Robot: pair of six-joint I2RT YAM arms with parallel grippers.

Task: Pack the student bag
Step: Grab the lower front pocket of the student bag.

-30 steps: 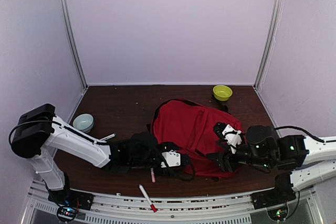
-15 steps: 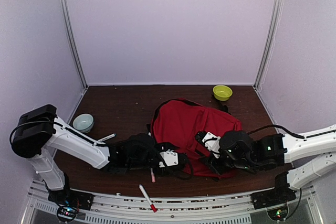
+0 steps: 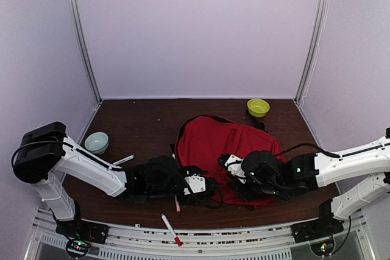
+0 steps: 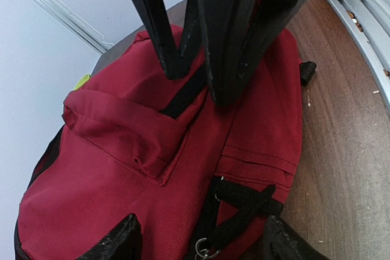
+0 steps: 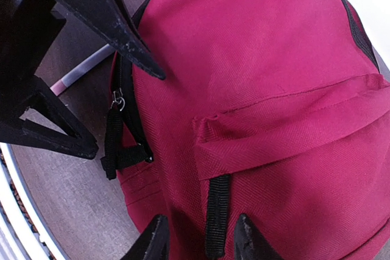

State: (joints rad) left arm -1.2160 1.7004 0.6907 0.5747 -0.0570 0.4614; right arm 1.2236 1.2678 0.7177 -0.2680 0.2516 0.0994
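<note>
The student bag (image 3: 214, 141) is a big red backpack lying flat mid-table. My left gripper (image 3: 208, 187) is at its near left corner. In the left wrist view its open jaws (image 4: 201, 245) stand on either side of a black zipper strap (image 4: 247, 205) with a metal ring, and I see no contact. My right gripper (image 3: 224, 164) hangs low over the bag's near side. Its jaws (image 5: 204, 242) are narrowly open around the black pull tab (image 5: 216, 211) of the front pocket (image 5: 292, 126), with a small gap on both sides. Neither gripper holds anything.
A green bowl (image 3: 258, 107) stands at the back right and a pale blue bowl (image 3: 96, 142) at the left. A red-capped marker (image 3: 171, 230) lies by the front edge. A pink pen (image 3: 177, 203) lies under the left gripper and a white pen (image 3: 124, 160) beside the left arm.
My right arm has moved down and a little left, its gripper close to the left one, and its jaws have narrowed. The left arm has barely moved.
</note>
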